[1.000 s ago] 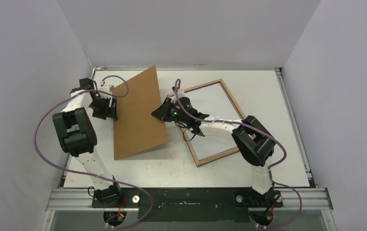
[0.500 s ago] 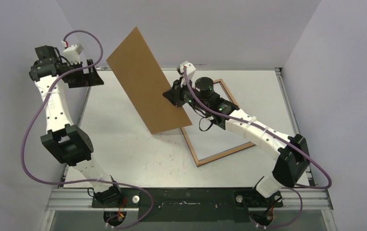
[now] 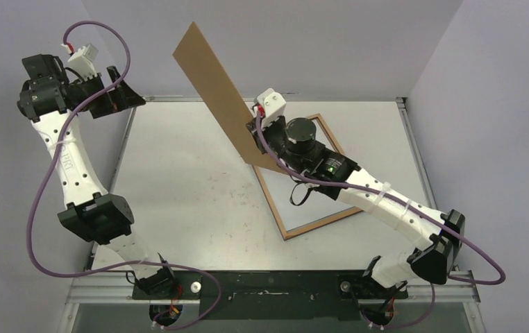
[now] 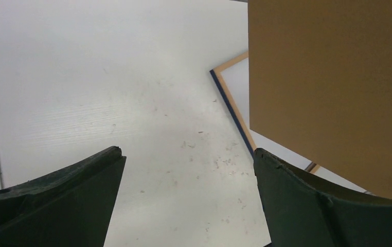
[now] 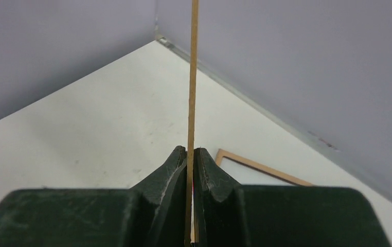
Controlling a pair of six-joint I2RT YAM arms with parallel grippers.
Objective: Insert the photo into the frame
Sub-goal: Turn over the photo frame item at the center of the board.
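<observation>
This is a robotics lab test cell rather than a lived-in room. A scuffed white table [image 3: 178,201] is boxed in by plain pale grey panels [image 3: 275,41] on its left, far and right edges. Along the near edge runs an aluminium rail [image 3: 95,288] with a black plate [image 3: 275,288], where a white-and-black left arm [image 3: 74,166] and right arm [image 3: 387,201] are bolted, trailing purple cables [image 3: 34,208]. The props are the frame [image 3: 317,225], lying flat just right of the table's centre, and a brown board [image 3: 216,90].
</observation>
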